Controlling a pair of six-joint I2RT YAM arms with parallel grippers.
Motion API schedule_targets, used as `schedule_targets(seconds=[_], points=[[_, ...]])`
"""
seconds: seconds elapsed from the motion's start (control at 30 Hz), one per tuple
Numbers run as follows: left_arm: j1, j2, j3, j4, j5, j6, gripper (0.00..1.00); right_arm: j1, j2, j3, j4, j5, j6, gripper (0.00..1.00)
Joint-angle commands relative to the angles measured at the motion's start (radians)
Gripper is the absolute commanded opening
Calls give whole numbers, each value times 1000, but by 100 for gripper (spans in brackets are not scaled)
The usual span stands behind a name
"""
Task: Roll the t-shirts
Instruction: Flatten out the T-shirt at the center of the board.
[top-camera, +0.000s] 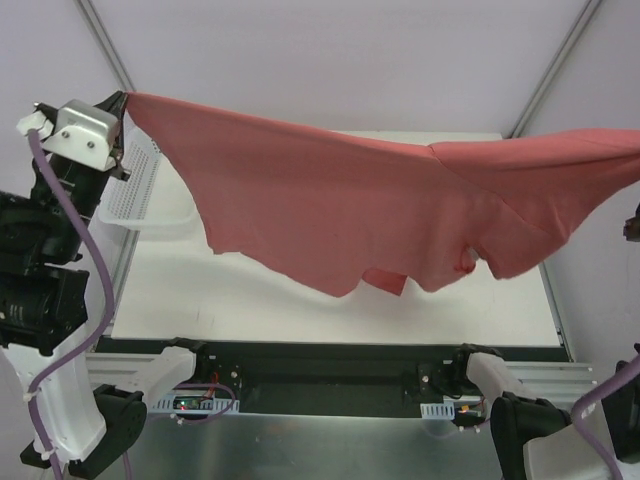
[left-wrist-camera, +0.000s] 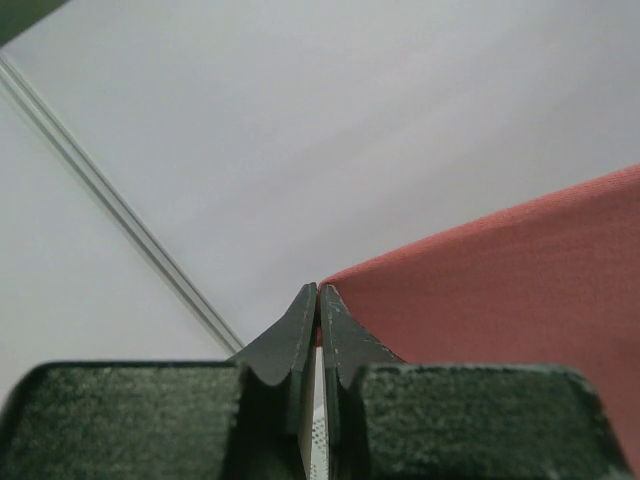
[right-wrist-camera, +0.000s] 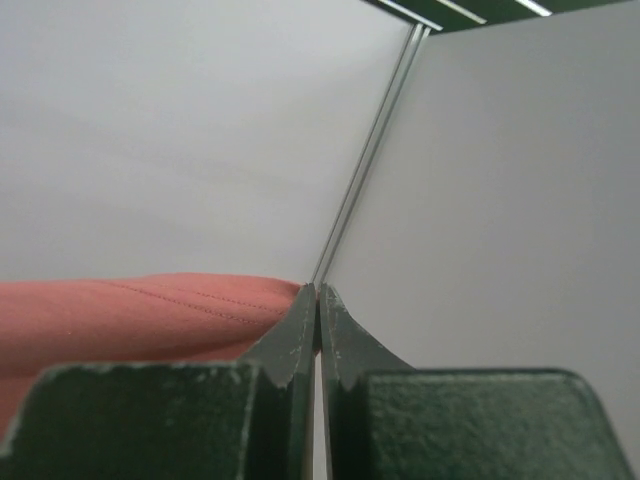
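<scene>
Left gripper (left-wrist-camera: 318, 290): clenched on a corner of the t-shirt (top-camera: 350, 200); the red cloth is pinched right at the tips; it is held high over the far left corner of the tabletop (top-camera: 300, 310)
Right gripper (right-wrist-camera: 317, 290): clenched as well; in its wrist view the red cloth runs up to the tips from the left and appears to be pinched there; in the top view it lies past the right edge of the picture, where the cloth runs out of sight
T-shirt, place: hung in the air between the two grippers; it spans the tabletop from the left edge to the right edge; whether its lowest fold touches the surface cannot be told
T-shirt, look: plain salmon-red, thin and soft; the top edge is drawn fairly taut, with a kink right of the middle; the lower part droops in uneven folds; a loose flap dangles right of the middle; a stitched seam shows in the right wrist view
Basket (top-camera: 135, 195): white, perforated; it sits at the far left edge of the tabletop, just below the left gripper
Step in hand: most likely stretching the shirt out in the air to straighten it; rolling not yet begun
Next move: probably lower both grippers together; keep the top edge taut so the cloth lies flat on the tabletop; stay clear of the basket; the bunched lower folds would need smoothing first
</scene>
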Motion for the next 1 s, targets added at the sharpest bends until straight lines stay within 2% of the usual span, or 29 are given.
schedule_targets(seconds=[0.0,0.13,0.33,0.47,0.53,0.67,0.73,0.8,0.87,0.97], points=[[17,-26,86,39,-6,16,0,-12,0,22,122,81,-47,1],[17,18,155,40,3,16,0,-14,35,20,193,86,-96,1],[17,149,241,54,24,33,0,-14,189,17,309,80,-135,1],[17,201,144,54,96,-15,0,-14,226,-159,390,34,-121,1],[17,216,82,54,136,-43,0,-12,221,-335,430,-1,-127,1],[17,288,-113,54,199,-64,0,-3,271,-512,499,-43,-118,1],[17,375,-122,54,199,-64,0,15,331,-474,510,-6,-115,1],[17,441,-70,54,204,-63,0,18,434,-405,506,34,-112,1],[17,529,20,56,195,-70,0,28,526,-288,490,66,-121,1],[17,601,140,54,166,-77,0,45,578,-187,481,86,-156,1]])
